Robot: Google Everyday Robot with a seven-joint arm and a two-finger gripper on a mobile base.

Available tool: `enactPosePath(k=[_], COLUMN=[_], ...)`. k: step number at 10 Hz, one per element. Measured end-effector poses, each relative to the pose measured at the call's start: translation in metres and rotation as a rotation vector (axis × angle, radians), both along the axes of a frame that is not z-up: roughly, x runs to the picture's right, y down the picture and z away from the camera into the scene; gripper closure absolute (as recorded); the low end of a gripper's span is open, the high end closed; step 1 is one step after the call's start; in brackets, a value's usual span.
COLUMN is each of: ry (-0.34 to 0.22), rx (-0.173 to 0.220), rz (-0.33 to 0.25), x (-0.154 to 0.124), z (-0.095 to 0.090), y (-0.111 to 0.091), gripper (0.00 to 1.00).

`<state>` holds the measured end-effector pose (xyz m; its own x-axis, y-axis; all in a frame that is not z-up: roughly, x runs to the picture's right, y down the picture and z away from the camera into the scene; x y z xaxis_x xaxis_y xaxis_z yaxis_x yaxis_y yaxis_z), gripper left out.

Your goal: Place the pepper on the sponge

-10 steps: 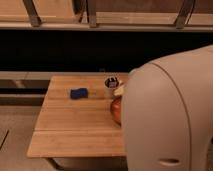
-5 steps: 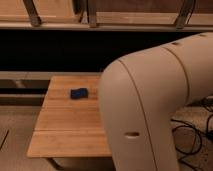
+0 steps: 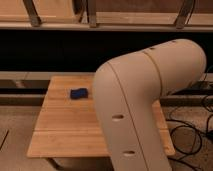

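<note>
- The sponge [image 3: 78,93] lies flat, far left on the worktop [image 3: 65,130], with nothing on it.
- The pepper is hidden.
- My arm [image 3: 145,105] blocks the right; my end effector is out of sight, state unknowable.
- Whether I am fetching or carrying the pepper, I cannot tell.

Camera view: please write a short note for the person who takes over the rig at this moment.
The hand is not in view; the arm fills the right side of the picture.
The sponge lies flat on the wooden table, left of the arm, nothing on it.
The pepper is not visible, perhaps hidden behind the arm.
Done: nothing that shows.
Left: grasp the pepper, unless already held, and place it on the sponge.
</note>
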<state>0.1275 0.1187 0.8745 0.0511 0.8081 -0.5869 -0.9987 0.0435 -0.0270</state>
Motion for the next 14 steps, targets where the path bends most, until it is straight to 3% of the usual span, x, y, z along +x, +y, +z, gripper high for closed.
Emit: enactPosePath(k=[1,6,11,14], ry=[0.005,0.001,0.0,0.005], rx=[-0.046,-0.083,-0.127,-0.122], rz=[-0.017,-0.025,-0.006,0.008], x=[0.003,0.005,0.01,0.014], z=[0.006,0.026,0.038,0.041], y=[0.013,0.011,0.019,0.014], gripper=[0.2,0.24,0.75,0.99])
